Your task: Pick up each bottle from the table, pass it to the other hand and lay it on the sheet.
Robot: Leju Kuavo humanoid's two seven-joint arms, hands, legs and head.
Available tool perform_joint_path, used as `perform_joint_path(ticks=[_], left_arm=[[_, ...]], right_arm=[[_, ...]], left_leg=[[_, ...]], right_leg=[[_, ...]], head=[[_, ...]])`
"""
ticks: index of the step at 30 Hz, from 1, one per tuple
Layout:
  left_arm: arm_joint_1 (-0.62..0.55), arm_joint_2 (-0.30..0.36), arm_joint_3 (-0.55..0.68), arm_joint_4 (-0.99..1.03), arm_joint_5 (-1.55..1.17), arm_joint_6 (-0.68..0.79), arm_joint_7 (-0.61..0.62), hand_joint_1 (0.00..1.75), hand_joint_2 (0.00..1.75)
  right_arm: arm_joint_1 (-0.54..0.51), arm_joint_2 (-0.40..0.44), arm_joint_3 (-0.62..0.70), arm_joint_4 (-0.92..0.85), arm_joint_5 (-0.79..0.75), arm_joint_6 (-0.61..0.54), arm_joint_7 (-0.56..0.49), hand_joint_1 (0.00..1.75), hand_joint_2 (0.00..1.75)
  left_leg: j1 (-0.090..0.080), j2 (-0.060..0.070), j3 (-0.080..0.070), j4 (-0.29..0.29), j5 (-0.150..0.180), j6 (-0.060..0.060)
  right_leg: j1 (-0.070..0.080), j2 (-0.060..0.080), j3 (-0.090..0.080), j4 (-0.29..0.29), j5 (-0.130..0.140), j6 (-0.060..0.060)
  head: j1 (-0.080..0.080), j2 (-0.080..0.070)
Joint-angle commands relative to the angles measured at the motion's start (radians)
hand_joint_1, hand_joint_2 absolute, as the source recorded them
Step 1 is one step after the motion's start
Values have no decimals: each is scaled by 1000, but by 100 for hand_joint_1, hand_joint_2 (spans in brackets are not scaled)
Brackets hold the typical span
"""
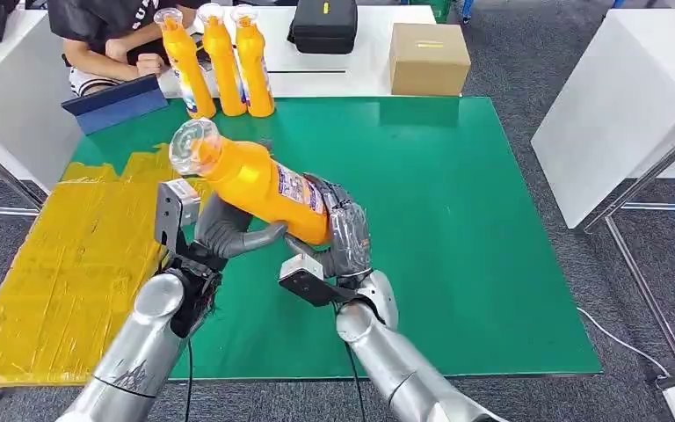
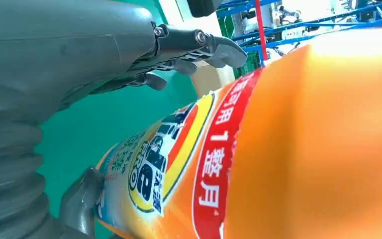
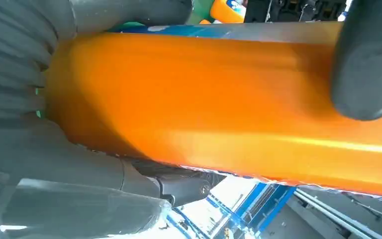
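The green table [image 1: 457, 220] carries three upright orange bottles [image 1: 220, 61] at its far edge and the yellow sheet [image 1: 61, 264] along its left side. An orange bottle [image 1: 259, 180] hangs tilted above the table, its base grasped by the right hand [image 1: 338, 233], while the left hand [image 1: 224, 233] cups beneath it, fingers apart and not visibly clenched. If the right hand lets go before the left closes, the smooth bottle could slip and drop onto the table, short of the sheet.

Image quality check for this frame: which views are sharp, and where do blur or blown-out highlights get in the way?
Head view: evenly lit and sharp, held bottle clear. Left wrist view: label readable, but the near bottle side is soft, background bright. Right wrist view: bottle smeared soft with a glare streak, background washed out.
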Motion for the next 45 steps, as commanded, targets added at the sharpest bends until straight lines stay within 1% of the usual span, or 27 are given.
perform_joint_path(ticks=[1,8,10,11,12,15,16,17,19,20,25,28,29,31,32,37,39,40,41,42,43,45], left_arm=[[-22,33,72,-46,76,37,9,0,175],[9,30,74,-68,149,64,9,0,175],[16,25,74,-69,162,66,5,0,175],[16,22,73,-69,167,66,5,0,175],[16,16,73,-67,175,66,5,0,175],[14,-3,60,-64,184,66,9,0,175],[12,-7,54,-60,184,66,9,0,175],[10,-11,49,-55,184,66,10,0,175],[9,-14,46,-52,184,66,10,0,175],[9,-14,46,-52,184,66,10,0,175],[9,-14,46,-52,184,66,10,0,175],[-2,-21,28,-34,172,64,14,0,175],[-6,-22,21,-26,167,64,14,0,175],[-10,-23,14,-16,160,67,11,0,175],[-10,-23,14,-16,160,67,11,0,175],[-10,-23,14,-16,160,67,11,0,175],[-9,-21,13,-13,157,71,7,0,175],[-9,-21,13,-10,154,74,3,0,175],[-8,-21,13,-9,153,77,1,0,175],[-4,-21,15,-12,151,81,-3,0,175],[18,-14,27,-58,138,98,-5,0,175],[20,-14,26,-61,136,98,-4,0,175]], right_arm=[[5,-7,-79,27,-2,2,-8,175,175],[-13,-7,-103,17,-59,2,-8,175,175],[-14,-7,-119,16,-51,2,-8,175,175],[-12,-7,-129,13,-42,2,-8,175,175],[-11,-7,-139,9,-28,2,-8,175,175],[-8,-7,-191,-13,48,2,-8,175,175],[-10,-7,-204,-11,69,2,-8,175,175],[-13,-7,-207,-13,81,2,-5,175,175],[-14,-7,-205,-16,81,2,-4,175,175],[-14,-7,-205,-16,81,2,-4,175,175],[-14,-7,-205,-16,81,2,-4,175,175],[-14,-7,-220,-49,100,2,1,175,175],[-11,-7,-237,-78,120,2,-1,175,175],[-26,-7,-261,-122,100,2,1,175,175],[-26,-7,-261,-122,100,2,1,175,175],[-26,-7,-261,-122,100,2,1,175,175],[-39,-7,-272,-146,106,2,10,175,175],[-57,-7,-292,-180,127,2,34,175,175],[-62,-7,-299,-193,128,2,45,175,175],[-72,-7,-322,-205,127,2,50,175,175],[-111,-7,-368,-164,91,2,37,175,175],[-114,-7,-367,-160,92,2,39,175,175]], left_leg=[[1,0,3,0,-1,-2],[1,0,4,0,-2,-3],[1,1,6,0,-3,-4],[0,0,3,0,-1,-2],[1,0,4,0,-2,-3],[1,-2,5,1,-2,-3],[0,-1,2,0,-1,-2],[0,-2,3,1,-2,-2],[0,-2,1,0,0,-2],[0,-2,3,1,-2,-2],[0,-1,2,0,-1,-2],[0,-2,5,1,-2,-3],[0,-2,2,0,-1,-2],[0,-3,4,1,-2,-3],[0,-2,1,0,-1,-2],[0,-2,1,0,-1,-2],[0,-3,2,1,-1,-3],[0,-3,4,1,-2,-3],[0,-2,1,1,-1,-2],[0,-3,2,1,-2,-3],[0,-2,2,2,-2,-3],[0,-2,1,2,-1,-2]], right_leg=[[1,-1,3,0,-1,-1],[1,-1,4,0,-2,-1],[1,0,6,0,-3,-1],[0,0,2,0,-1,-1],[1,-1,4,0,-2,-1],[1,-3,6,0,-3,-1],[0,-2,3,0,-1,0],[0,-3,4,0,-2,0],[0,-3,2,0,-1,0],[0,-3,4,0,-2,0],[0,-1,2,0,-1,0],[1,-3,5,1,-3,-1],[0,-3,3,0,-2,-1],[1,-4,4,1,-3,-1],[0,-3,2,0,-1,0],[0,-3,2,0,-1,0],[0,-4,3,0,-2,-1],[1,-4,4,1,-3,-1],[0,-3,2,1,-2,0],[0,-4,3,1,-3,-1],[0,-3,2,2,-2,-1],[0,-3,1,2,-2,0]], head=[[0,0],[0,0],[0,0],[0,0],[0,0],[0,0],[0,0],[0,0],[0,0],[0,0],[0,0],[0,0],[0,0],[0,0],[0,0],[0,0],[0,0],[0,0],[0,0],[0,0],[0,0],[0,0]])
